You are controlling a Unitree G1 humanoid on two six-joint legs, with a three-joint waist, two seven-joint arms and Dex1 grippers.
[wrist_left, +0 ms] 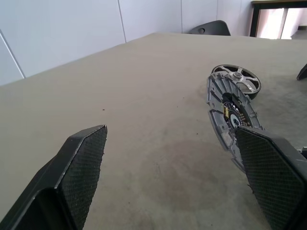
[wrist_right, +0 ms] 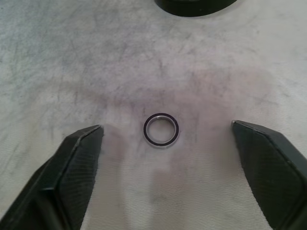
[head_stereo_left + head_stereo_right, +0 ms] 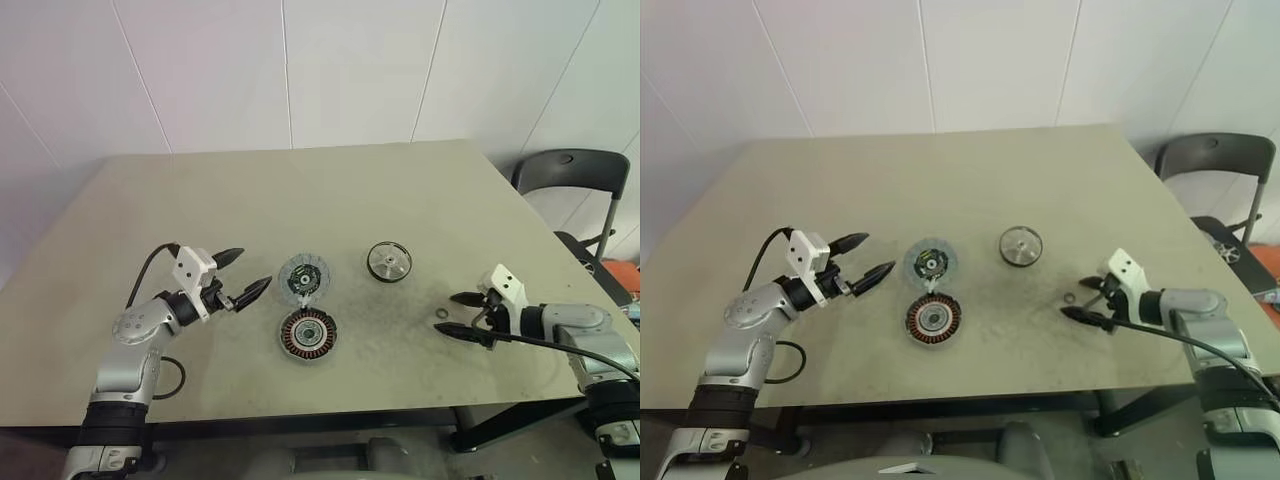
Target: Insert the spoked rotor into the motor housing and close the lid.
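Three discs lay near the middle of the tabletop (image 3: 330, 190), between the robot's two hands. The lid (image 3: 304, 277) sat just beside the left hand (image 3: 247, 276), off its fingertips, and in the left wrist view it lay close beside one finger pad, not between the two. That left hand was released, its fingers spread wide and grasping nothing. The motor housing (image 3: 308, 334) lay directly in front of the lid, nearer the robot, the two rims touching or almost touching; it was near the left hand and slightly lower in the head view. The spoked rotor (image 3: 389, 262) lay apart from both, farther toward the right side and well away from either hand. The right hand (image 3: 458, 314) hovered low over the tabletop with its fingers apart, empty. A small metal ring (image 2: 161, 130) lay flat on the tabletop just beyond that hand's fingertips, centred in line with the gap between them and touching neither finger. A dark chair (image 3: 572, 178) stood beyond the tabletop's right edge
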